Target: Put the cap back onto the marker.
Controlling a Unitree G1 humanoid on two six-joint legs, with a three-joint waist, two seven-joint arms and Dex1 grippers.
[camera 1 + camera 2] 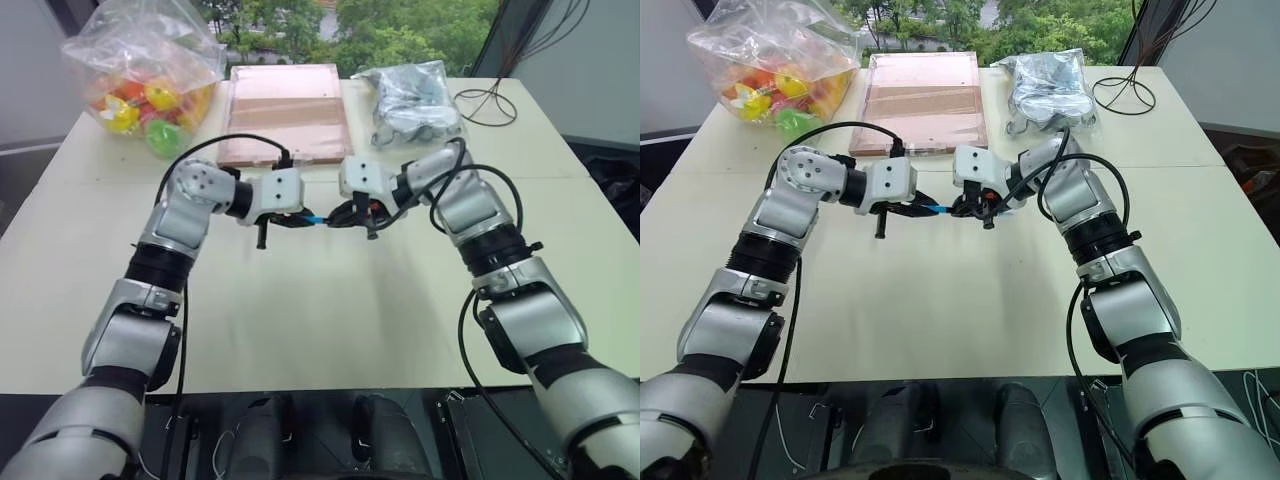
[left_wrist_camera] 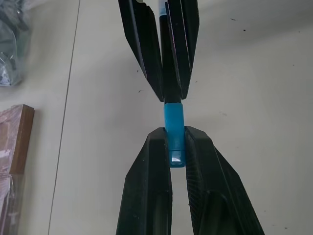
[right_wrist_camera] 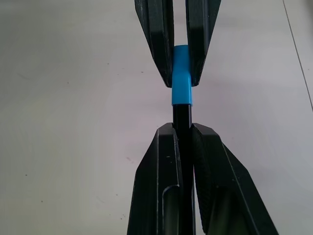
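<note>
Above the middle of the table, my two grippers meet tip to tip. My left gripper (image 2: 175, 134) is shut on the bright blue cap (image 2: 174, 117), which I also see between the two arms in the head view, the cap (image 1: 316, 218). My right gripper (image 3: 182, 128) is shut on the thin black marker (image 3: 182, 115). The cap (image 3: 181, 81) sits over the marker's end, in line with its shaft. Most of the marker's length is hidden between the right fingers (image 3: 161, 166).
At the back of the pale table (image 1: 300, 320) lie a clear bag of colourful toys (image 1: 140, 90), a flat pinkish-brown box (image 1: 285, 110) and a clear bag of dark parts (image 1: 415, 100). Loose black cables (image 1: 490, 100) lie at the back right.
</note>
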